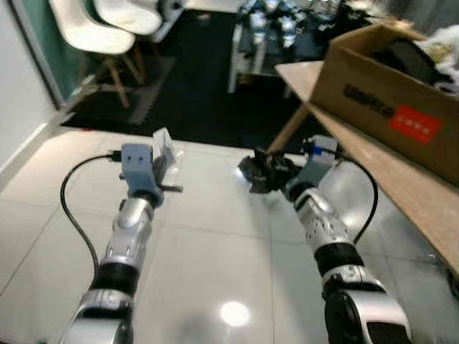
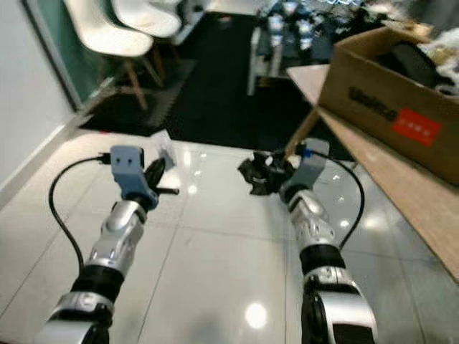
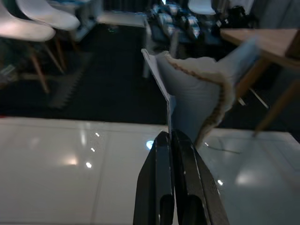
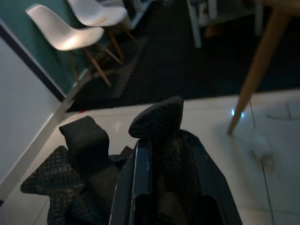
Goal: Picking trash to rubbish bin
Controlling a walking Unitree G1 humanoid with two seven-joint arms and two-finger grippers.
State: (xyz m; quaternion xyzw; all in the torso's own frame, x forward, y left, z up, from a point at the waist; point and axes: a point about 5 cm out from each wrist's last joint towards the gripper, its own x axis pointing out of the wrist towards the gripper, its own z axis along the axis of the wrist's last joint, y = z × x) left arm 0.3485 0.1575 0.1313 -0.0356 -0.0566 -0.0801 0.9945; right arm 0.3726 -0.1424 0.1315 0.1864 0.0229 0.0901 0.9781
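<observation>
Two arms reach forward over the glossy white floor (image 1: 215,236) in the head views: the left gripper (image 1: 166,166) holds a pale wrapper (image 1: 163,147) aloft, the right gripper (image 1: 276,172) a crumpled black bag (image 1: 259,172). A worktop (image 1: 401,179) carries a cardboard box (image 1: 387,93).

Left wrist view: fingers (image 3: 161,187) pinched tight on the wrapper's edge.

Right wrist view: fingers (image 4: 140,183) clamped around the black bag.

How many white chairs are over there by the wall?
2. One white chair stands nearest the green wall, and a second white chair sits just behind it, partly cut off by the picture's top edge. More may be hidden.
</observation>
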